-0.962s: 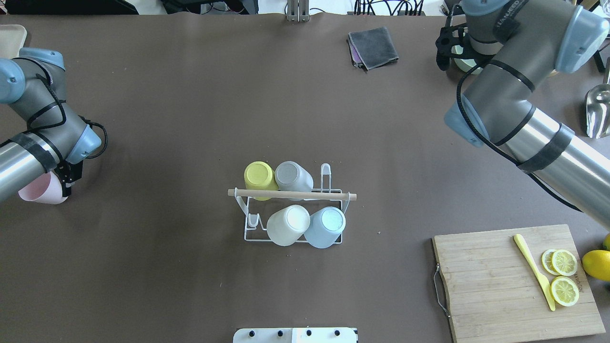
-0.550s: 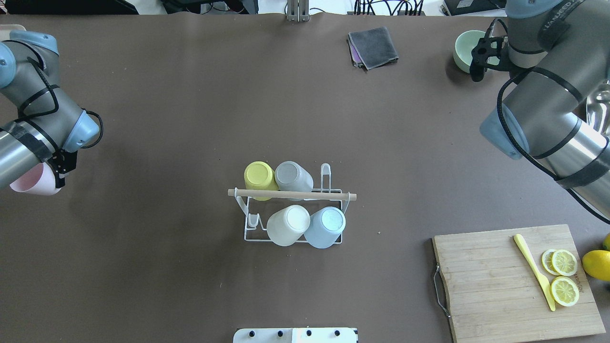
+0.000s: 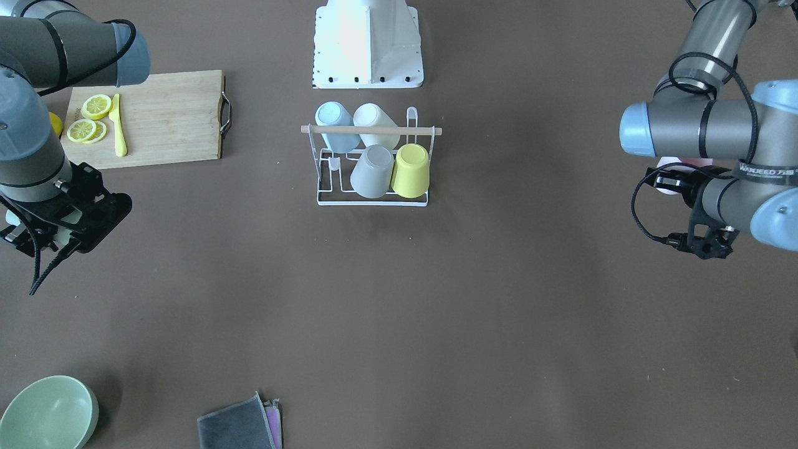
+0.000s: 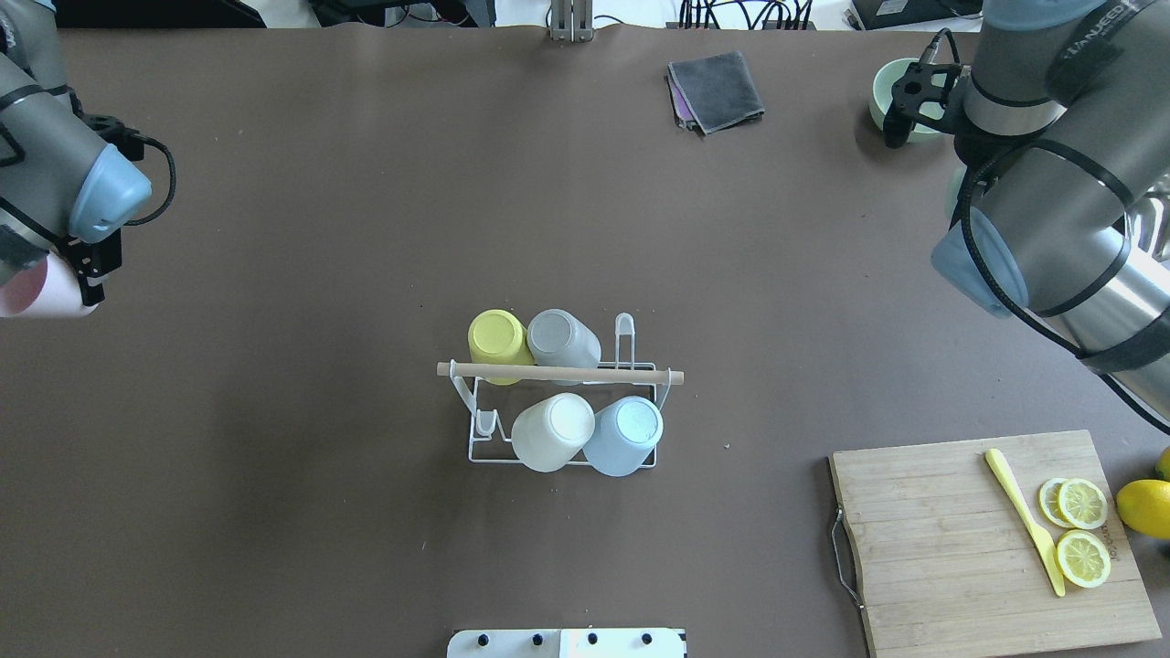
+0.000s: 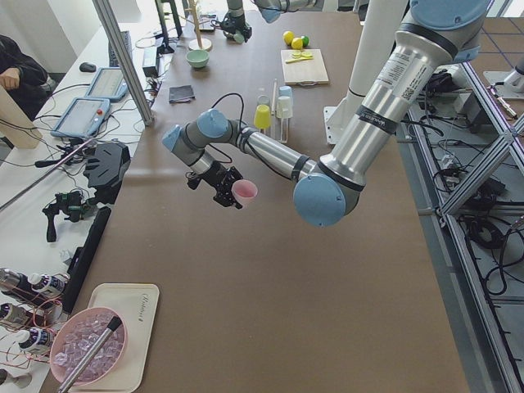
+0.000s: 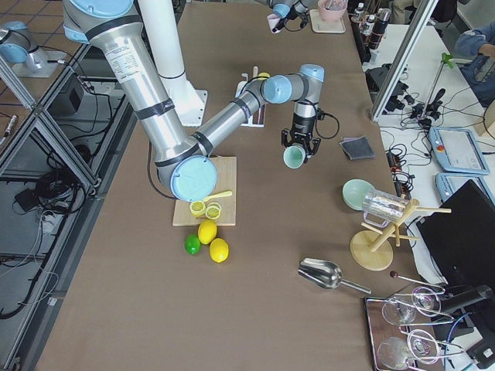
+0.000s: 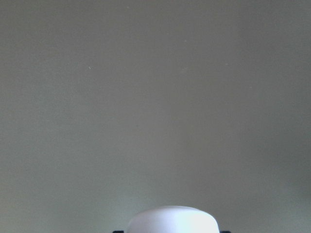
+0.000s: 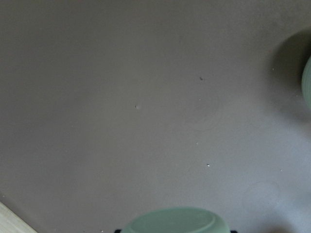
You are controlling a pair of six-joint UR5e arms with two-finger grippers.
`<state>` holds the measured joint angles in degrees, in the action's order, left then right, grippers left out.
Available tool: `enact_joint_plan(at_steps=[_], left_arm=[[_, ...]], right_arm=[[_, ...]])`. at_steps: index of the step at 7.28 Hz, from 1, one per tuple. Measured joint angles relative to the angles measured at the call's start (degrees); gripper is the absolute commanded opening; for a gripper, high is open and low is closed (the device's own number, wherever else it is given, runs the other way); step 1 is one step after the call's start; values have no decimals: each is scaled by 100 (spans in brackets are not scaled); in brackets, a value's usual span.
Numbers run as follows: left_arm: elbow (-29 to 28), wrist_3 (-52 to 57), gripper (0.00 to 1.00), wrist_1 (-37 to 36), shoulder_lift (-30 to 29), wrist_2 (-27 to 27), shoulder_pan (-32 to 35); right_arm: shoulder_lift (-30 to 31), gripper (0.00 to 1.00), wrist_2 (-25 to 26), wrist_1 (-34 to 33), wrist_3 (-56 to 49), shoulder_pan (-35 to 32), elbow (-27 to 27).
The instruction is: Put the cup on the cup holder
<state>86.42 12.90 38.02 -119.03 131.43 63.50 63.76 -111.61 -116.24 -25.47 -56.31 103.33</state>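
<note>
The cup holder (image 4: 558, 373) is a white wire rack with a wooden rod on top, mid-table, also in the front view (image 3: 371, 130). It carries yellow, grey, white and blue cups upside down. My left gripper (image 5: 228, 185) is shut on a pink cup (image 4: 27, 292) held above the table far left of the rack. The pink cup also shows in the left wrist view (image 7: 170, 221). My right gripper (image 6: 298, 148) is shut on a pale green cup (image 6: 292, 158), held above the table far right. The green cup also shows in the right wrist view (image 8: 172, 221).
A wooden cutting board (image 4: 951, 548) with lemon slices and a yellow knife lies front right, lemons (image 4: 1147, 507) beside it. A green bowl (image 3: 47, 415) and a grey cloth (image 4: 717, 90) sit at the far edge. A metal scoop (image 6: 325, 272) lies right.
My left arm has moved further left and away with the pink cup. My right arm has swung right, uncovering the green bowl. The rack and its cups have not moved.
</note>
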Motion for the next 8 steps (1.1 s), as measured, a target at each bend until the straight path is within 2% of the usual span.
enact_joint_plan(at_steps=[1, 4, 6, 8], left_arm=[[307, 6, 0, 35, 161, -17, 74], [1190, 3, 0, 178, 562, -7, 195], [1377, -25, 0, 759, 693, -291, 213], [1342, -83, 0, 1887, 801, -1007, 208]], right_arm=[[153, 0, -201, 262, -6, 11, 159], [844, 0, -1309, 2073, 334, -167, 424], [1217, 0, -1995, 3657, 1286, -231, 593], [1606, 0, -2261, 5611, 2929, -234, 923]])
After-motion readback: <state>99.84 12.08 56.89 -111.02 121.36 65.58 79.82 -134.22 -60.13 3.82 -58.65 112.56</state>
